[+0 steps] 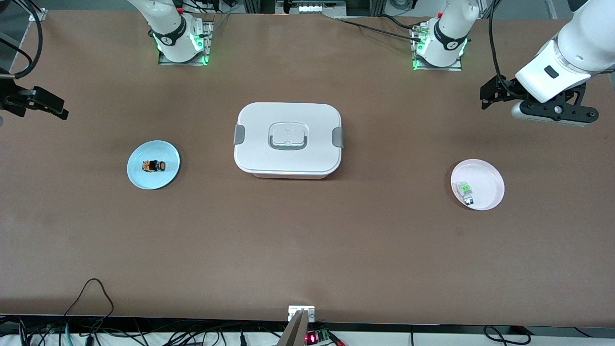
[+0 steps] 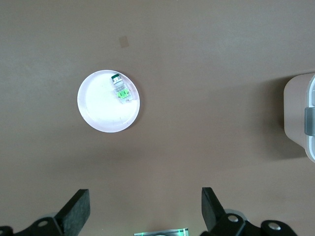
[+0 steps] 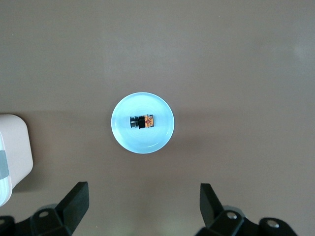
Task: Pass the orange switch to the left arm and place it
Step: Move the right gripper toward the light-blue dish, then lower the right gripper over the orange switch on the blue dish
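Observation:
The orange switch (image 1: 153, 166) lies on its side in the middle of a light blue plate (image 1: 139, 179) toward the right arm's end of the table. The right wrist view looks straight down on the switch (image 3: 141, 121). My right gripper (image 1: 43, 103) hangs open and holds nothing, over the bare table at that end (image 3: 144, 199). The white box (image 1: 288, 139) stands shut at mid-table between the two plates. My left gripper (image 1: 490, 93) hangs open with nothing in it, over the table at the left arm's end (image 2: 145, 204).
A pale pink plate (image 1: 487, 175) toward the left arm's end holds a small clear component with a green top (image 1: 465, 191), also seen in the left wrist view (image 2: 120, 90). A corner of the box shows in each wrist view (image 2: 298, 118) (image 3: 12, 152). Cables run along the table's near edge.

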### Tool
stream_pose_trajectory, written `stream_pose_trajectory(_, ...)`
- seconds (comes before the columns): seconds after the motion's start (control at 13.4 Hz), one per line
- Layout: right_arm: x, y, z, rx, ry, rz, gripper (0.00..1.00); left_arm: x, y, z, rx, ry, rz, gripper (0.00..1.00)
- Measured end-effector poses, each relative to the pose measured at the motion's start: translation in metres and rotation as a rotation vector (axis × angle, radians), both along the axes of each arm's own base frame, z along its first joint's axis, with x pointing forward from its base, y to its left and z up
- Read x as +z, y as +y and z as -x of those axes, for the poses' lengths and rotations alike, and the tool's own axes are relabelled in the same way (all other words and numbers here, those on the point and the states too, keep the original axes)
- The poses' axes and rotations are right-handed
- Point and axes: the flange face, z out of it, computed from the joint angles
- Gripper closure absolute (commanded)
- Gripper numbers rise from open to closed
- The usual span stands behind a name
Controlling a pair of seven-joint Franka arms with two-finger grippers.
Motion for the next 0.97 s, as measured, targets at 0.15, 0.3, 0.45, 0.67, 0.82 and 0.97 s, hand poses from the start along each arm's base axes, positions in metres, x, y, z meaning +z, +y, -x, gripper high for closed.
stream_pose_trajectory(0.15,-0.018,-0.001,-0.008,0.0,0.032,-0.002,0.0,0.0,0.0,0.0,0.0,0.001,0.0,0.0)
stream_pose_trajectory(0.3,-0.038,-0.001,-0.016,-0.001,0.065,-0.005,0.0,0.0,0.0,0.0,0.0,0.001,0.0,0.0)
stream_pose_trajectory(0.45,-0.057,-0.002,-0.024,0.0,0.094,-0.007,0.0,-0.001,0.0,0.0,0.0,0.003,0.0,0.0)
stream_pose_trajectory(0.67,-0.086,-0.002,-0.034,0.0,0.133,-0.01,0.0,-0.001,0.002,0.0,0.003,0.005,-0.001,0.0)
stream_pose_trajectory(0.82,-0.106,-0.003,-0.041,0.0,0.159,-0.012,0.0,-0.001,0.003,0.0,0.006,0.005,-0.001,0.0)
stream_pose_trajectory(0.97,-0.132,-0.003,-0.048,0.001,0.187,-0.014,0.0,-0.001,0.004,0.0,0.007,0.005,-0.001,0.0)
